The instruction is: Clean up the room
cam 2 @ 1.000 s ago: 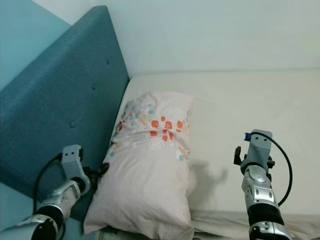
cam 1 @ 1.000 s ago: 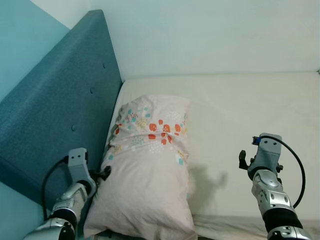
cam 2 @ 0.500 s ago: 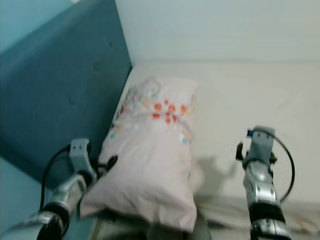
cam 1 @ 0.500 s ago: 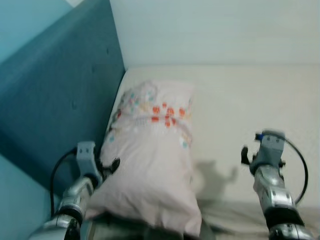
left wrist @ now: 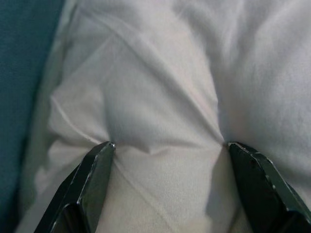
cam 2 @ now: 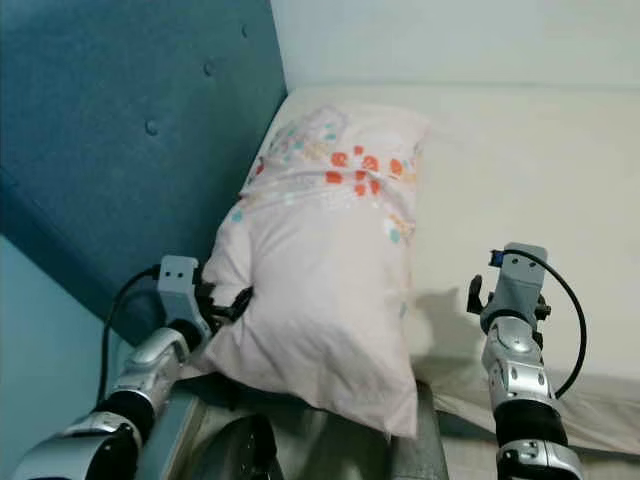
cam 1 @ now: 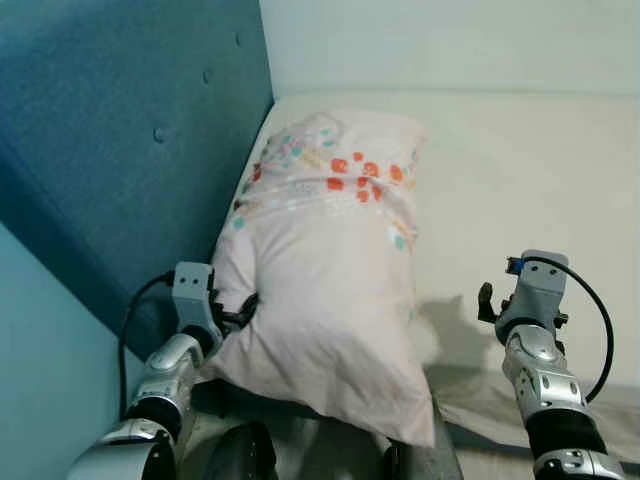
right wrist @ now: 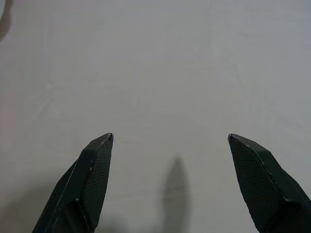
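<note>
A pale pillow (cam 1: 330, 270) printed with orange and teal motifs is seen lying on the cream mattress (cam 1: 530, 190), left of centre in the head views, its long axis running from the upper middle of the frame down toward the lower centre. Its left flank is set against the blue padded headboard (cam 1: 120, 150), and its near end hangs a little past the mattress edge.

The left gripper (left wrist: 167, 150) is found at the pillow's lower left edge, at the lower left of the head view. In the left wrist view its fingers (left wrist: 95, 170) are spread wide and pressed into the fabric, with a puckered fold bulging between them (the cloth is dented at both tips, yet nothing is clamped).

The right gripper (right wrist: 170, 141) is held over bare mattress at the lower right of the head views, well apart from the pillow, its fingers likewise wide with nothing between them.

The coming move is judged to turn on one relation: the pillow lies directly ahead of the left gripper and touching it, so a pinch there could be made by the nearer left arm, while the right arm would have to be swung leftward across the sheet to reach the opposite flank.
</note>
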Controlling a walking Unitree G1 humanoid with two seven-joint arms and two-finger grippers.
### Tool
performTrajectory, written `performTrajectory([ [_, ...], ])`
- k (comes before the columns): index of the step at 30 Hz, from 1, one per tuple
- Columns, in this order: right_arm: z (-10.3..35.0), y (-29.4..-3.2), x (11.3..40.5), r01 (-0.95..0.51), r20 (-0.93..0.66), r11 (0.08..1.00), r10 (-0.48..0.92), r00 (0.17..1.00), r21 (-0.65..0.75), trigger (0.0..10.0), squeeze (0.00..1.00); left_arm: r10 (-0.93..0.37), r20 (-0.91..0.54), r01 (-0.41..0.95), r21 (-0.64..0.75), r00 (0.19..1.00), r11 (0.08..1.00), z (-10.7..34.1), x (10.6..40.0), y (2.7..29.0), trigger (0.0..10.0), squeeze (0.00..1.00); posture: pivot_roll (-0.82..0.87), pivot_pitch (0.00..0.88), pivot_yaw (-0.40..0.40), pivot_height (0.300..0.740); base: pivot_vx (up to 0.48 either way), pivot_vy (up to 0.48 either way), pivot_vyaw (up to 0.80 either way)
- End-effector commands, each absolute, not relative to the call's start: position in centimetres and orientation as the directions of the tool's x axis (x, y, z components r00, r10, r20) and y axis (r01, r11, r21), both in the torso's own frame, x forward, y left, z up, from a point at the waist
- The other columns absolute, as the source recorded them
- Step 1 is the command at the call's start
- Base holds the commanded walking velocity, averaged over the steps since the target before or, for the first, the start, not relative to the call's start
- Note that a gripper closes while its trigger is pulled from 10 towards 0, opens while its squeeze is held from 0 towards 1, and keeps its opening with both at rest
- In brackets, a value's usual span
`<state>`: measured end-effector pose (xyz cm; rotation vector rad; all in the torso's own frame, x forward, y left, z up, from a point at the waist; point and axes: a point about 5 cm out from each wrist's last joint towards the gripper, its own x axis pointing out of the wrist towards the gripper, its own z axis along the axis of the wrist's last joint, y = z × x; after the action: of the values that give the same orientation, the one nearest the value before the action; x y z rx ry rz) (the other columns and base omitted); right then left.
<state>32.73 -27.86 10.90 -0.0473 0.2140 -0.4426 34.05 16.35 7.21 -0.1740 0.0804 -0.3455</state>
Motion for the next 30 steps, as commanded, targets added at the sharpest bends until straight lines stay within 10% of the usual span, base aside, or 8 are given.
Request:
performTrajectory([
  [1,10.9,-27.9,32.6,0.421,-0.203,0.902,-0.431,0.879,-0.096,10.0,0.00,-0.396,-0.018,0.382,-0.229,0.918,0.895,7.3,34.0,15.3,10.0,0.00,-0.11,0.195,0.107,0.525,0.000,0.000,0.00],
  [16,14.2,-27.9,32.9,0.430,-0.079,0.901,-0.434,0.897,-0.062,10.0,0.00,-0.455,-0.036,0.444,-0.162,0.890,0.881,7.8,34.5,12.6,10.0,0.00,-0.13,0.191,0.120,0.525,0.000,0.000,0.00],
  [17,14.5,-28.0,32.9,0.432,-0.070,0.900,-0.435,0.898,-0.059,10.0,0.00,-0.458,-0.044,0.448,-0.148,0.888,0.882,7.8,34.5,12.4,0.1,0.00,-0.13,0.190,0.120,0.525,0.000,0.000,0.00],
  [30,16.1,-28.4,32.8,0.452,-0.019,0.892,-0.452,0.892,-0.032,10.0,0.00,-0.458,-0.027,0.451,-0.133,0.888,0.882,9.1,35.4,11.2,0.0,0.00,-0.11,0.183,0.113,0.525,0.000,0.000,0.00],
])
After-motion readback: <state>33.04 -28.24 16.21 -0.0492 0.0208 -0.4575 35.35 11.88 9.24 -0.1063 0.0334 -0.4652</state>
